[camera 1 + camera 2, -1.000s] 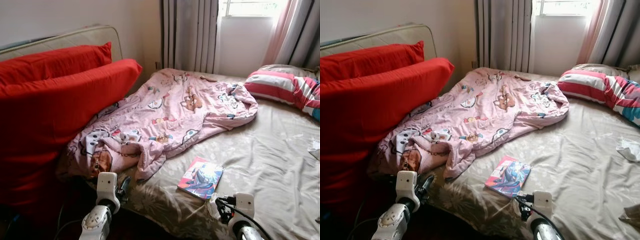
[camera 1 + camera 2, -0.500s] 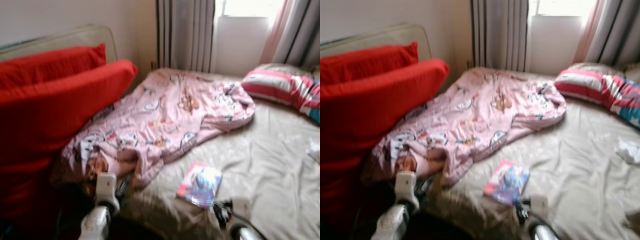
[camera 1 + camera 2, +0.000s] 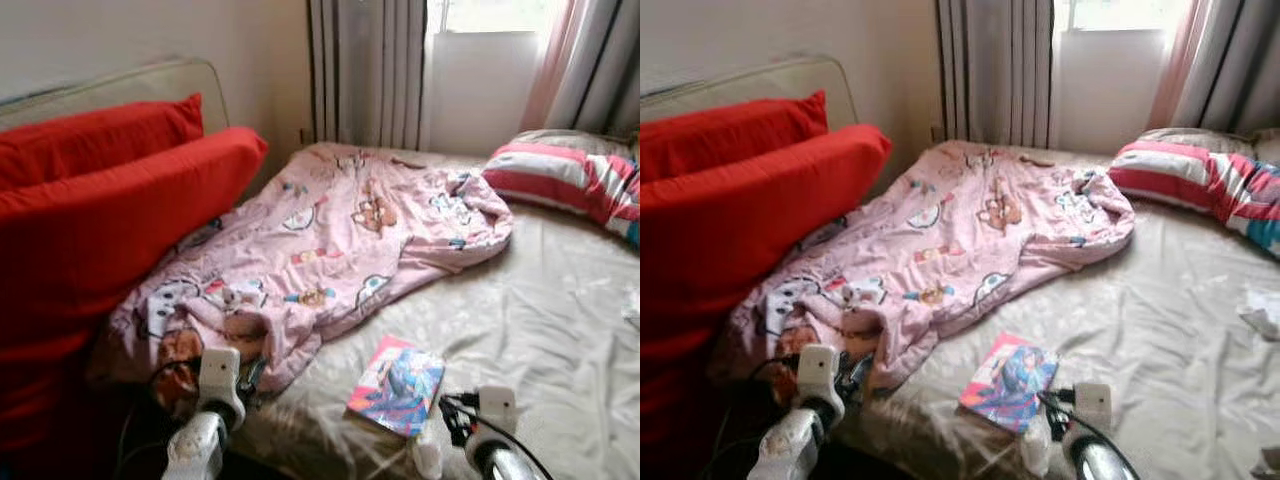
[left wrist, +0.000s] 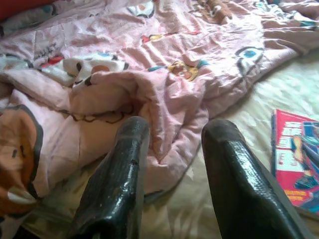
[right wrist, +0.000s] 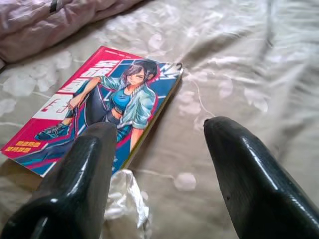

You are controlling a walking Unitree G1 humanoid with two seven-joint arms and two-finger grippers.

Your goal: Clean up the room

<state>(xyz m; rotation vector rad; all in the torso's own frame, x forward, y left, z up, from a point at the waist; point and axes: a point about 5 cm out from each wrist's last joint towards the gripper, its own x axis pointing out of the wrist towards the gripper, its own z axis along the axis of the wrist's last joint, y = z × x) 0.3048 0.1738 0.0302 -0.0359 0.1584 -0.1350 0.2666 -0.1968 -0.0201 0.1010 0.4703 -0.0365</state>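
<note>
A crumpled pink cartoon blanket [image 3: 340, 240] lies across the left half of the bed. A red and blue comic book [image 3: 398, 384] rests flat on the beige sheet [image 3: 540, 330] near the front edge. My left gripper [image 4: 174, 144] is open, low at the bed's front corner, its fingers pointing at the blanket's bunched edge [image 4: 149, 99] without touching it. My right gripper [image 5: 159, 144] is open just in front of the book [image 5: 99, 109], nothing between its fingers. A small crumpled white wrapper [image 5: 124, 199] lies on the sheet beside its fingertip [image 5: 94, 149].
Two big red pillows [image 3: 110, 220] lean against the headboard at the left. A striped pillow [image 3: 560, 175] lies at the far right under the curtained window. A white crumpled tissue [image 3: 1262, 310] sits at the right edge of the bed.
The whole picture has shifted and blurred in between, so the camera moved. The book and the blanket's edge now stand a little nearer to the grippers. Both grippers stay open.
</note>
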